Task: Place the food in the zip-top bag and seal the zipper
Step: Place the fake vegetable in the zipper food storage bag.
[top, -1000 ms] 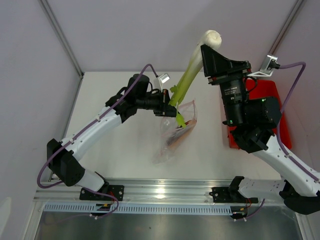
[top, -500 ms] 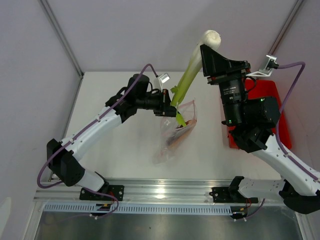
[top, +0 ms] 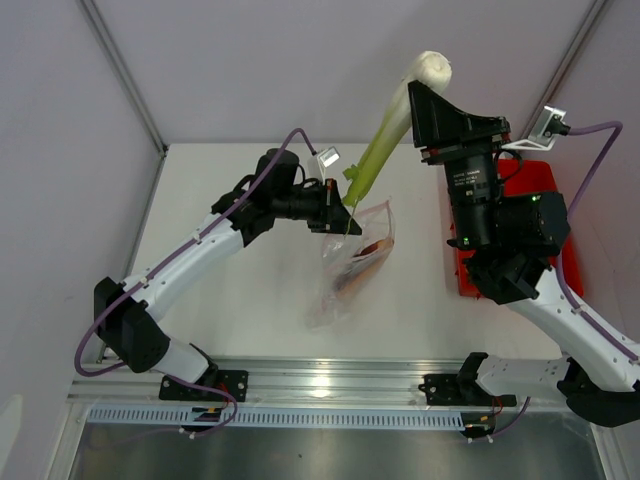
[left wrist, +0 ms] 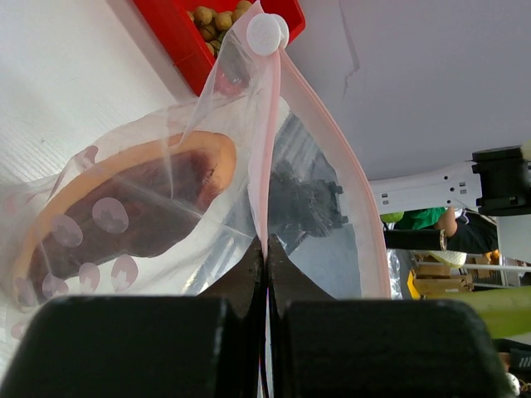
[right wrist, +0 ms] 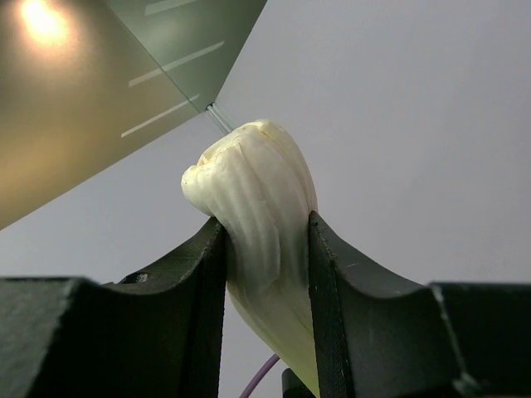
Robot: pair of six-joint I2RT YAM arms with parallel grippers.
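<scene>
My right gripper (right wrist: 265, 228) is shut on the white bulb end of the leek stalk (top: 385, 135), held high in the air; its green end slants down toward the mouth of the zip-top bag (top: 352, 262). My left gripper (left wrist: 265, 253) is shut on the bag's pinkish zipper (left wrist: 267, 149) edge and lifts that side, so the mouth gapes. Inside the clear bag lies an orange slice with a dark red piece (left wrist: 124, 207). The leek's white bulb (right wrist: 257, 199) fills the gap between the right fingers.
A red tray (top: 535, 200) sits at the right of the table, partly under my right arm; small tan balls (left wrist: 217, 18) lie in it. The white table (top: 230, 290) ends at grey walls behind and a metal rail in front.
The right gripper has risen and shifted slightly right, drawing the leek's green tip up from inside the bag to its mouth. The left gripper and bag have stayed put.
</scene>
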